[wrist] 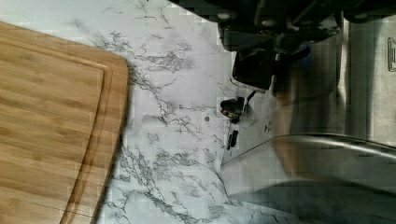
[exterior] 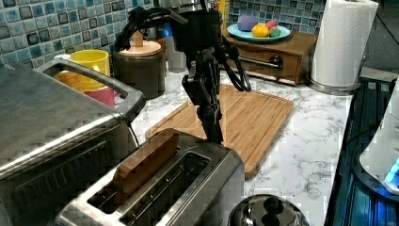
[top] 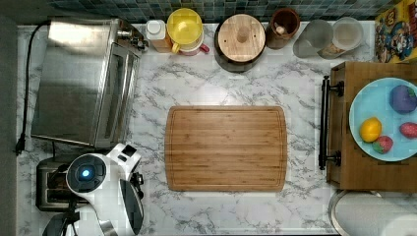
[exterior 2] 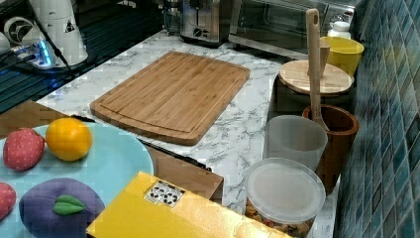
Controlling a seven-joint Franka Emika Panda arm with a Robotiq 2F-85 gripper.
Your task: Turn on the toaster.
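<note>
The toaster (exterior: pixel 188 181) is a small brushed-steel box in the left view's foreground, with a brown slice standing in one of its two top slots. My gripper (exterior: pixel 215 135) comes straight down at its far end, fingers together, tips at the upper edge of that end face. In the wrist view the gripper (wrist: pixel 252 77) is a dark block against the toaster's steel face (wrist: pixel 303 140), just beside a small black knob (wrist: pixel 231 107). The top view has the toaster (top: pixel 46 189) at its lower left, mostly covered by my arm. It also stands far back in the right view (exterior 2: pixel 203 22).
A large steel toaster oven (top: pixel 78 81) stands right beside the toaster. A wooden cutting board (top: pixel 226 147) lies mid-counter. Jars, a yellow cup (top: pixel 184 27) and containers line the tiled back wall. A wooden drawer box carries a blue plate (top: pixel 376 103) of toy fruit. A paper towel roll (exterior: pixel 341 40) stands nearby.
</note>
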